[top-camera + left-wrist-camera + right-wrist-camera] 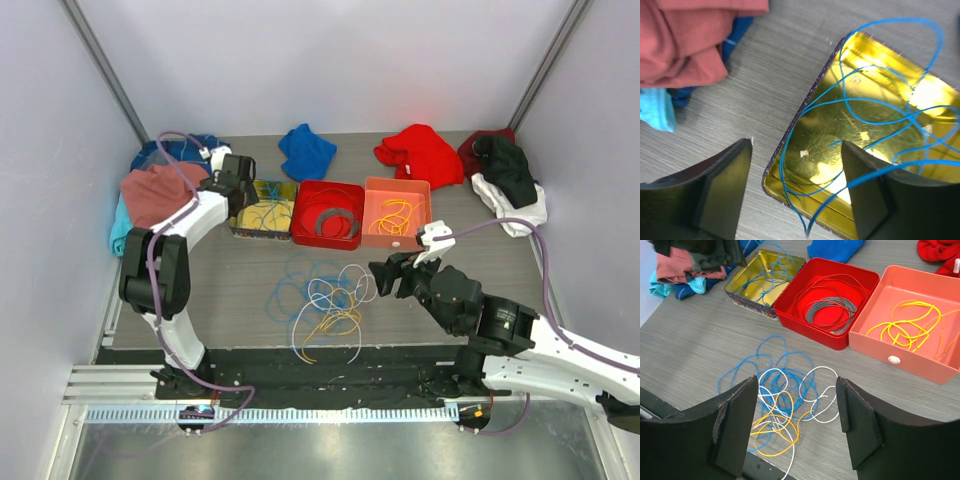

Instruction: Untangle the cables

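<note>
The tangle of cables [325,300] lies on the table [220,290] in front of the three containers. It is made of blue, white and yellow loops laid over one another. Its nearest loops come close to the dark strip along the table's near edge. A band of bare table separates it from the containers, and more bare surface lies to its left.

The left hand [238,185] hangs over the near-left corner of the gold tin [260,236], with its fingers [725,185] apart and closed on nothing. One finger is outside the tin's rim and the other is over its floor. A blue cable [865,110] loops inside the tin. It spills over the near rim, and one strand runs across the front of the inner finger.

The right hand [385,275] hovers just right of the tangle, its fingers spread and empty. In its wrist view the white and blue loops show between them.

The red box [326,186] touches the tin's right side and holds a flat grey ring [832,310] and a red cable [815,290]. The salmon box [398,183] next to it holds a yellow cable [905,327]. Heaped clothes [160,192] crowd the far edge and left corner.
</note>
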Available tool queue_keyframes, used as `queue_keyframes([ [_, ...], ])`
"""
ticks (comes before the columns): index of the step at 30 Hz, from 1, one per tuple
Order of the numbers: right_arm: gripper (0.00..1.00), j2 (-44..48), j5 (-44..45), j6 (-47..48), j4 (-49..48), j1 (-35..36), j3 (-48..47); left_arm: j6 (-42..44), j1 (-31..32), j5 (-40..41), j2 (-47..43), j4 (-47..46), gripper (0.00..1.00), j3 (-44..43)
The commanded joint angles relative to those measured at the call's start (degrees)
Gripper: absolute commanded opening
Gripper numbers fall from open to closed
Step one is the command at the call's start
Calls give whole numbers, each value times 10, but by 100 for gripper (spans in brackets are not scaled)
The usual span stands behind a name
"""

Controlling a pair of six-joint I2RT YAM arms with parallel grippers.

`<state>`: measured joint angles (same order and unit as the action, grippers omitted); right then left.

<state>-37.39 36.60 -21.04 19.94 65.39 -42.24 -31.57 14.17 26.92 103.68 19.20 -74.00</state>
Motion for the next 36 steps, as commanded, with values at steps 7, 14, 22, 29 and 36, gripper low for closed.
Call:
queue_keyframes([
  [7, 72, -33, 25, 32, -7, -2, -36, -10, 2, 33, -137, 26, 100, 15],
  [14, 72, -55, 16, 37, -25, -1, -37, -26, 8, 50, -226, 48, 100, 53],
  [22, 72, -73, 2, 26, -42, -2, -33, -17, 50, 68, -324, 68, 100, 81],
  [29, 71, -87, -8, 18, -53, -1, -29, -34, 125, 31, -404, 66, 100, 156],
  [36, 71, -100, -21, 2, -68, -2, -16, -99, 158, -28, -352, 53, 99, 212],
])
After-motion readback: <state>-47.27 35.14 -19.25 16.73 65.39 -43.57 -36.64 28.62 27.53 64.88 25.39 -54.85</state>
